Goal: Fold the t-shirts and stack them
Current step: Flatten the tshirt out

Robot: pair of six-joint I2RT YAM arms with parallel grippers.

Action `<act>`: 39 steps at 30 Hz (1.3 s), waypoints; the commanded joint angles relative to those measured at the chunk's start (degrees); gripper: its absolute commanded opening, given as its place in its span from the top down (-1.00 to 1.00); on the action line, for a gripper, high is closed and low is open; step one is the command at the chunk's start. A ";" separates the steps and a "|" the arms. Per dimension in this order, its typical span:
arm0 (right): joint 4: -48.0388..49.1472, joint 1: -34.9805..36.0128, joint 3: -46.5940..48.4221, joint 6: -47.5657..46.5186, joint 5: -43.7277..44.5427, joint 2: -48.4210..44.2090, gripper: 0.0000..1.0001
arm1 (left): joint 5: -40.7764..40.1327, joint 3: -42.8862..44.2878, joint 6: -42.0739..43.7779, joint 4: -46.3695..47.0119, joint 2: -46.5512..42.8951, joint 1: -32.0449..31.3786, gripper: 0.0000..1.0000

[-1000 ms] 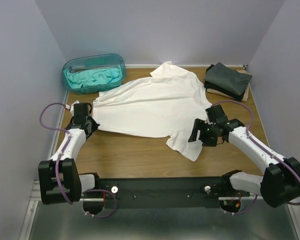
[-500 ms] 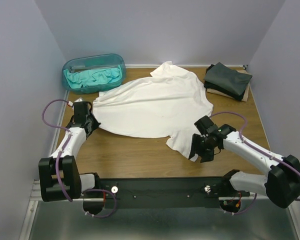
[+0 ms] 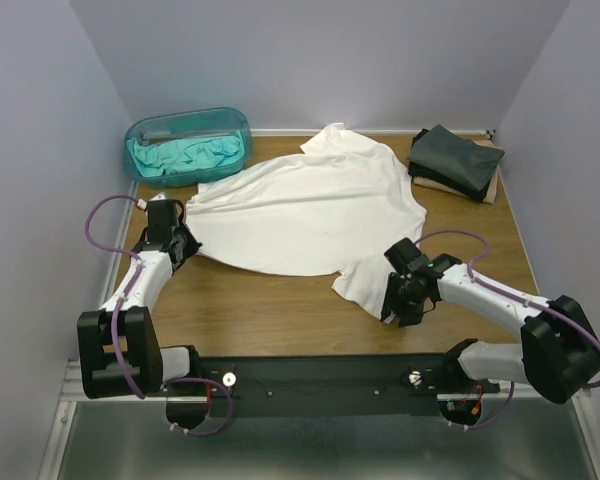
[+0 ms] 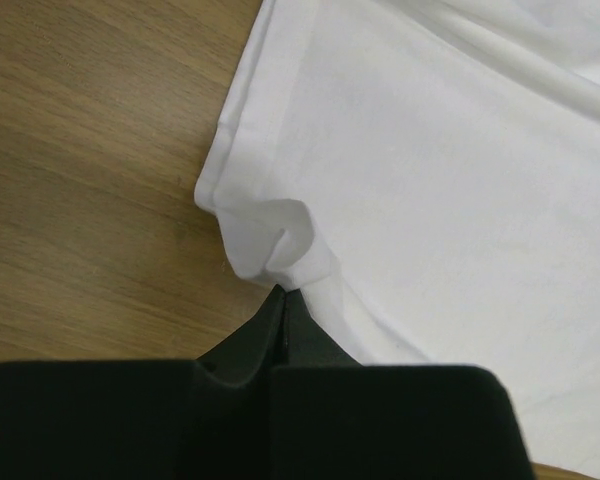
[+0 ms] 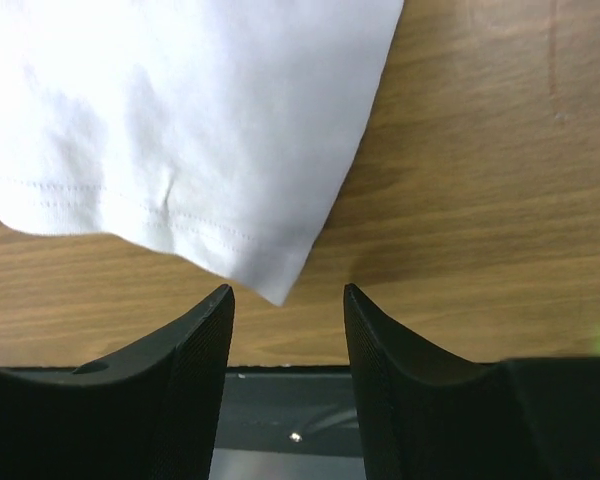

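The wooden counter (image 3: 280, 310) carries everything, and the white t-shirt (image 3: 310, 210) takes up most of its middle. It lies spread open and mostly flat, with its length running slantwise from far right to near left. One narrow flap of it reaches down toward the near edge on the right.

The left arm (image 3: 140, 285) reaches up along the left side of the white t-shirt. The right arm (image 3: 490, 300) stretches in low from the right toward that near flap.

Beyond the white t-shirt's left end stands a translucent teal tub (image 3: 140, 130), close to the cloth's far edge. A crumpled teal t-shirt (image 3: 185, 155) lies inside the tub. Off the white t-shirt's far right shoulder, just beside it, sit the dark folded t-shirts (image 3: 455, 160), stacked on a tan board (image 3: 492, 185). How many shirts are in the stack cannot be told.

The left hand (image 4: 283, 295) is at the white t-shirt's left corner. Its fingers are pressed together, and a small rolled-up bunch of the hem is pinched at their tips. The cloth puckers into a little fold right there while the rest lies smooth on the wood.

The right hand (image 5: 287, 300) is at the tip of the near flap, fingers spread apart and low over the wood. The pointed corner of the stitched hem lies in the gap between the two fingers, gripped by neither. Whether either finger brushes the cloth cannot be told.
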 commanded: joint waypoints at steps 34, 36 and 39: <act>-17.77 0.54 5.08 0.80 5.58 -9.54 0.99 | 0.42 -2.89 -12.80 -17.33 -23.50 0.32 1.00; -18.30 0.62 4.82 0.97 5.76 -10.42 0.99 | 0.51 -3.16 -13.33 -18.65 -26.58 0.32 1.00; -19.27 0.71 4.46 1.67 5.06 -12.18 0.99 | 0.60 -3.60 -13.60 -21.64 -29.92 0.32 1.00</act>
